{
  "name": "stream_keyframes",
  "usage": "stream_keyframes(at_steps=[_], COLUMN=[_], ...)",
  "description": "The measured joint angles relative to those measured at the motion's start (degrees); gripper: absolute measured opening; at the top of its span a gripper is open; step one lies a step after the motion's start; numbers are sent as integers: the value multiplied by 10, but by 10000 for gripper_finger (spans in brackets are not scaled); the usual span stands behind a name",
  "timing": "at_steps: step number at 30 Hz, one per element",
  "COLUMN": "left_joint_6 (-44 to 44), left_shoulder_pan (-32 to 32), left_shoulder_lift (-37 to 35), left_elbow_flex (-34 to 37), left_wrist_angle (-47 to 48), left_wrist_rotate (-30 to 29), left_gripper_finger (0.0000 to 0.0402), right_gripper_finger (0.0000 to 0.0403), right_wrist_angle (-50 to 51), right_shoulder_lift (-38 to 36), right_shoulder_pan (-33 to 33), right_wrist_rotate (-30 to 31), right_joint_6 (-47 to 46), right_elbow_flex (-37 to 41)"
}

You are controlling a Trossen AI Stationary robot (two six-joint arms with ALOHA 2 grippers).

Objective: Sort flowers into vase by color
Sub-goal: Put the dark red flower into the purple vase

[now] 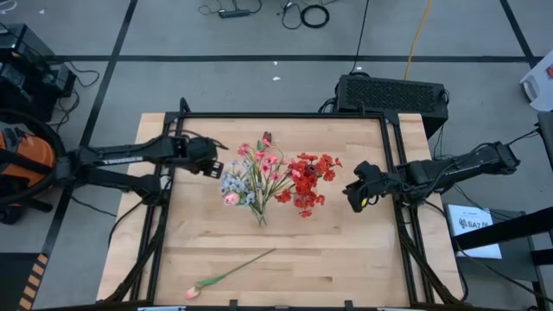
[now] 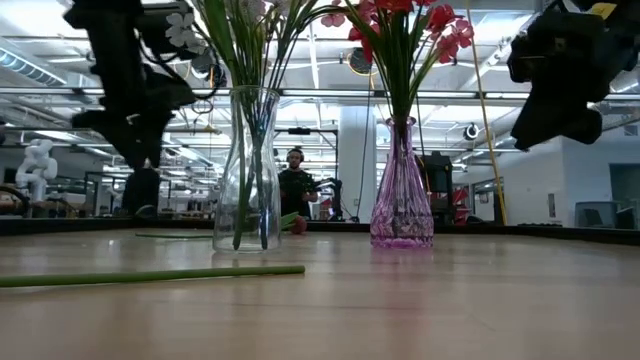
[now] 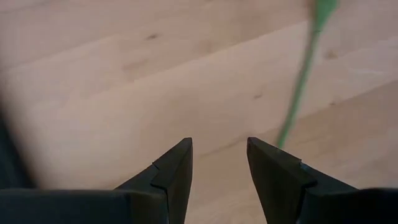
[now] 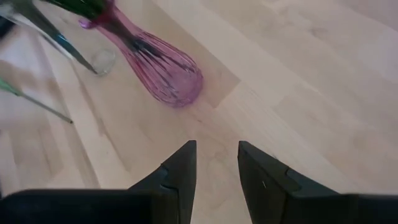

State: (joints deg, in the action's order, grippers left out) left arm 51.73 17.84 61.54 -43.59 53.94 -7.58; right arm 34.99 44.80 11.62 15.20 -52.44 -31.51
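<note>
Well, beyond the wooden table point(image 1: 346, 259) the floor was busy: a black ventilated box point(image 1: 393, 93) sat against the far edge, an orange-and-black machine point(image 1: 22, 164) stood off to the left, and cables point(image 1: 307, 13) trailed across the floor, while in the low view a person point(image 2: 296, 190) showed far off in the room, glimpsed between the two vases. The two vases stood in the middle of the table. The flowers had mostly been sorted: red blooms point(image 1: 309, 177) made a bright spray on the right, and pink and pale white-blue blooms point(image 1: 251, 173) spread in a looser bunch on the left, all on thin green stems. The purple vase point(image 2: 401, 195) held the red ones, upright, and the clear glass vase point(image 2: 247, 170) just beside it held the pink and pale mix. One pink flower point(image 1: 229, 275) lay flat on the table near the front edge, well apart from both vases, its long stem angled toward the centre. The left gripper point(image 1: 216, 160) hovered just left of the clear vase's blooms, fingers apart and holding nothing. The right gripper point(image 1: 354, 194) hung to the right of the red spray, fingers likewise parted and empty.
</note>
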Motion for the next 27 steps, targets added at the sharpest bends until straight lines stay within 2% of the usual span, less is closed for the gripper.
stream_keyframes(at_steps=[10, 16, 21, 27], left_joint_6=[-105, -146, -200, -239], left_shoulder_pan=[62, 90, 85, 71], left_shoulder_lift=[116, 219, 309, 395], left_elbow_flex=[0, -4, -60, -130], left_wrist_angle=[-235, -364, -380, -366], left_wrist_rotate=[12, 79, 95, 70], left_gripper_finger=[160, 160, 160, 160], right_gripper_finger=[109, 109, 109, 109], right_wrist_angle=[-44, -44, -44, -44], right_shoulder_lift=[0, 0, 0, 0], right_shoulder_pan=[0, 0, 0, 0], right_wrist_rotate=[16, 15, 14, 14], right_joint_6=[26, 26, 26, 25], right_elbow_flex=[0, 0, 0, 0])
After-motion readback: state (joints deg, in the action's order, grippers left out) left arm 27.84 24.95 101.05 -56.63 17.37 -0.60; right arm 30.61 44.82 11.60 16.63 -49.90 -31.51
